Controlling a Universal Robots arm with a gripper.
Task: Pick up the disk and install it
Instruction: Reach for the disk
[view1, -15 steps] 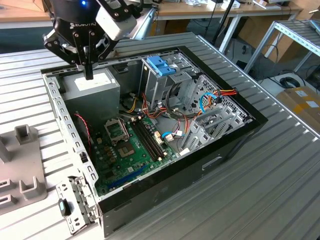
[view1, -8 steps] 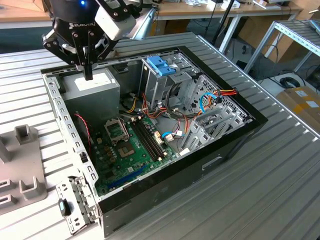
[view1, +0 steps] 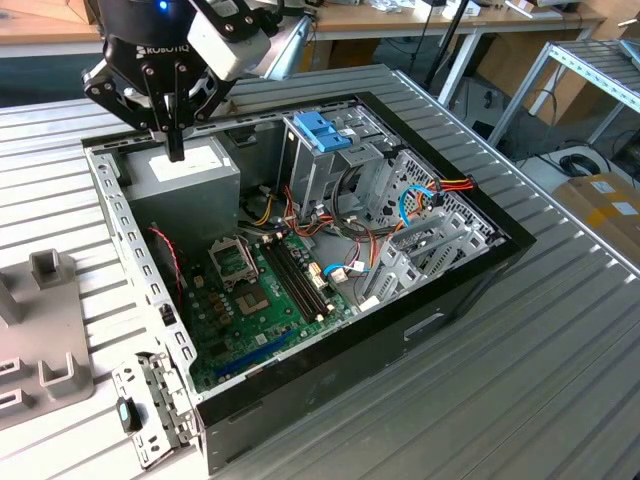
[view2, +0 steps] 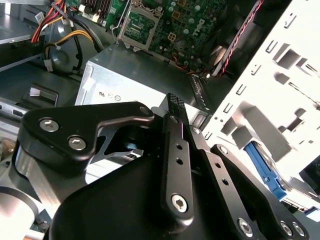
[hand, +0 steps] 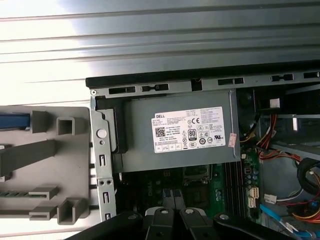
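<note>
One gripper (view1: 176, 150), fingers pressed together and holding nothing, hangs just above the grey power supply box (view1: 185, 180) inside the open computer case (view1: 450, 300). We spot the disk (hand: 12, 120) as a blue-edged strip on the grey fixture (hand: 75, 150) on the counter (view1: 540, 400), outside the case. The perforated case wall (view1: 125, 230) stands between them. Beside the box we see the motherboard (view1: 270, 300), cable bundles (view1: 350, 235) and a blue latch (view1: 318, 130).
</note>
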